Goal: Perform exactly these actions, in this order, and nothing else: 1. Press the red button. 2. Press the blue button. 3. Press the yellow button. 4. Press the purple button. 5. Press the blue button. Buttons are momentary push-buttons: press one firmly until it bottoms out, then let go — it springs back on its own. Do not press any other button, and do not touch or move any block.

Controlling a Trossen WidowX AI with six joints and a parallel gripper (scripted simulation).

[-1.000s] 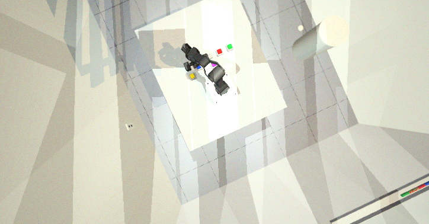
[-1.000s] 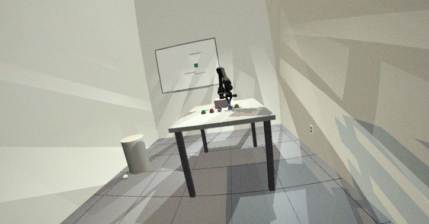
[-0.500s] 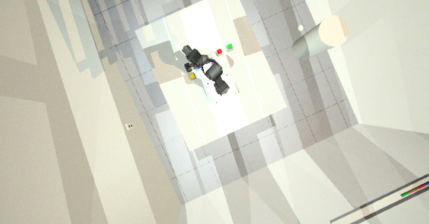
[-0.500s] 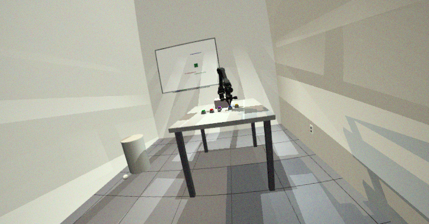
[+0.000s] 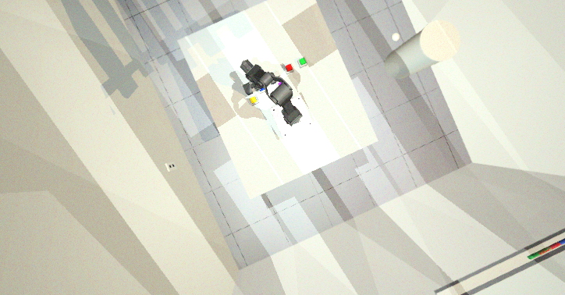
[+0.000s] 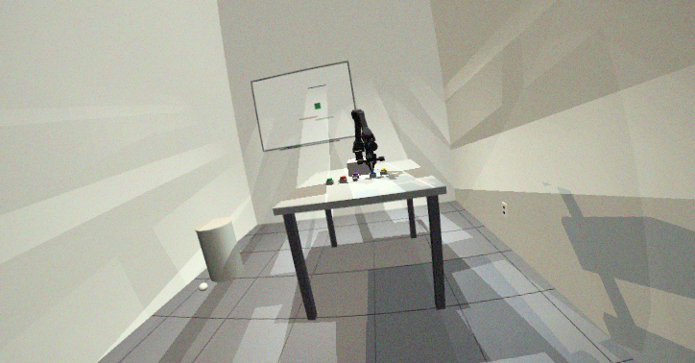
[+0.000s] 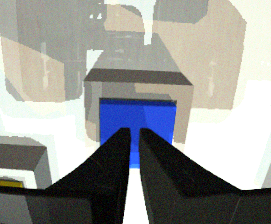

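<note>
Nothing readable is showing anywhere — the whiteboard (image 6: 305,105) on the far wall is carrying only a small green square and thin coloured strokes, too small and blurred to read.
</note>
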